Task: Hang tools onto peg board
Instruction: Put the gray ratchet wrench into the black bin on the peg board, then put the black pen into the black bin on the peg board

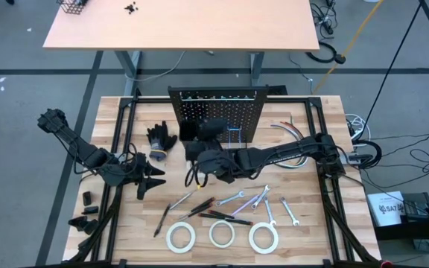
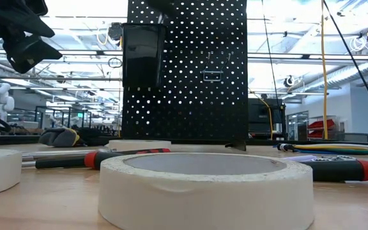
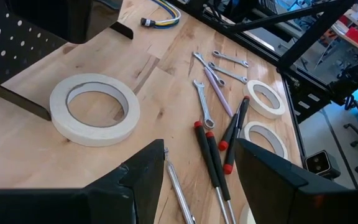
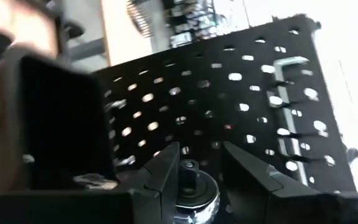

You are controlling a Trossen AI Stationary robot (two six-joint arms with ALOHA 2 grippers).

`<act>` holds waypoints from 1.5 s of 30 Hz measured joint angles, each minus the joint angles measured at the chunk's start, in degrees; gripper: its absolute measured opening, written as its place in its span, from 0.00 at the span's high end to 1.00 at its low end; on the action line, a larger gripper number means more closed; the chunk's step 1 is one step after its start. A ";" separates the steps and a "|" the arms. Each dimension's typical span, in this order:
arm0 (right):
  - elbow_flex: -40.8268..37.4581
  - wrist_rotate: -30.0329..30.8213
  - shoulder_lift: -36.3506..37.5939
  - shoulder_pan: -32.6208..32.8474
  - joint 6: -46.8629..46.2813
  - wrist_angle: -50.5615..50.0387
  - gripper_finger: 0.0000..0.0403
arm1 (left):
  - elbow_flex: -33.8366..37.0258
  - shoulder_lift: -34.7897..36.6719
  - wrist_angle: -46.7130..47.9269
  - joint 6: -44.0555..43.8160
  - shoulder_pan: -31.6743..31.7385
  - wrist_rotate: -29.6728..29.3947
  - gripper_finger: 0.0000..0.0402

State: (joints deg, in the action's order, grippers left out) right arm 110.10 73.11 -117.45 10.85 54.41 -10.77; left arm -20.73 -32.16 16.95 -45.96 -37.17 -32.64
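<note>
Close before the peg board (image 4: pixel 229 99), the right hand (image 4: pixel 201 171) grips the silver ratchet (image 4: pixel 194 186) between half-closed fingers, while the left hand (image 3: pixel 197 180) hovers spread open over the worktop (image 3: pixel 160 99).

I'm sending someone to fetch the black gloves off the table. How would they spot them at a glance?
Start at the upright black peg board at the far middle of the wooden table. Just to its left, seen from above, lies a dark crumpled heap: the black gloves. Unlike the silver wrenches and white tape rolls near the front edge, they are soft, with yellow trim.
</note>
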 joint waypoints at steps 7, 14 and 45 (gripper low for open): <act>0.00 -2.72 0.02 0.26 2.73 -8.21 0.72 | 0.00 0.00 0.00 1.42 0.00 -0.46 0.51; 0.00 -2.97 0.02 0.81 1.03 -8.30 0.70 | 0.02 0.00 0.02 1.72 0.02 -1.63 0.51; 0.02 -47.18 19.67 8.12 -81.60 -58.31 0.43 | 0.02 0.00 -3.57 5.35 1.49 -4.33 0.51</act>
State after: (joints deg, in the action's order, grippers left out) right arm 110.13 25.93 -97.78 18.98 -27.19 -69.07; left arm -20.71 -32.16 13.38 -40.61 -35.67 -36.98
